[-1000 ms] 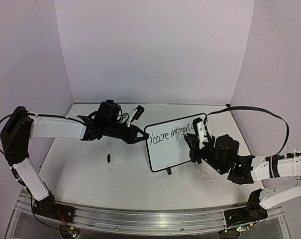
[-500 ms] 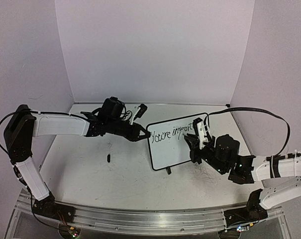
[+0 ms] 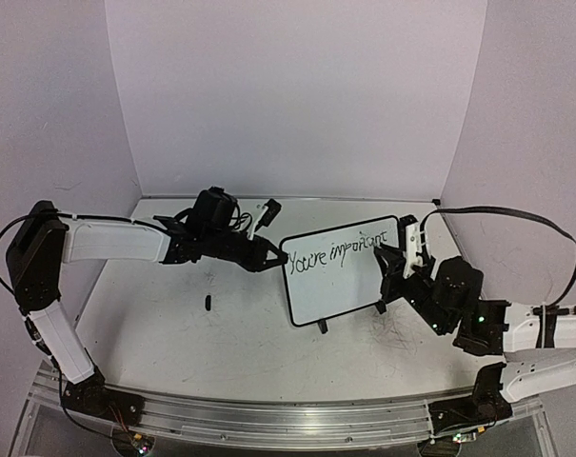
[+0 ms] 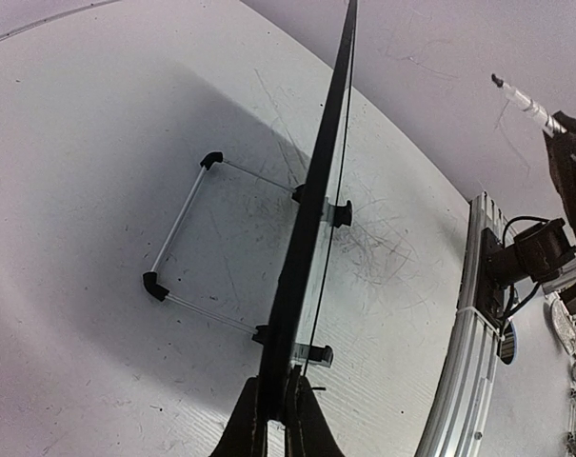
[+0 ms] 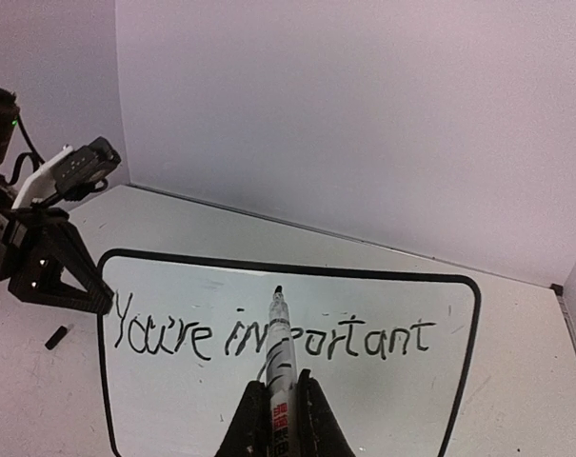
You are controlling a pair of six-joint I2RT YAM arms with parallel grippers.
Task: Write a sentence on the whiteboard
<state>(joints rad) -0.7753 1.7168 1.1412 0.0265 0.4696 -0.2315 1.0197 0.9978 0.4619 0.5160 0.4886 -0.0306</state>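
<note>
Looking down from the top camera, you're seeing the whiteboard (image 3: 340, 276) standing propped on the bench (image 3: 173, 333), right of centre, with "You're important" across it. The left gripper (image 3: 274, 258) is pinching its left edge, and the right gripper (image 3: 390, 268) is hanging just off its right edge.

Left wrist cam is showing the board edge-on, jaws clamped on the frame, wire feet (image 4: 178, 243) splaying behind. I'm guessing it's light, stiff and tippy with a slick face, so the frame is looking like the right hold.

Right wrist cam is showing jaws closed around the marker (image 5: 277, 347), tip pointing at the writing. No containers are showing, just a small black bit (image 3: 207, 303) lying on the bench.
</note>
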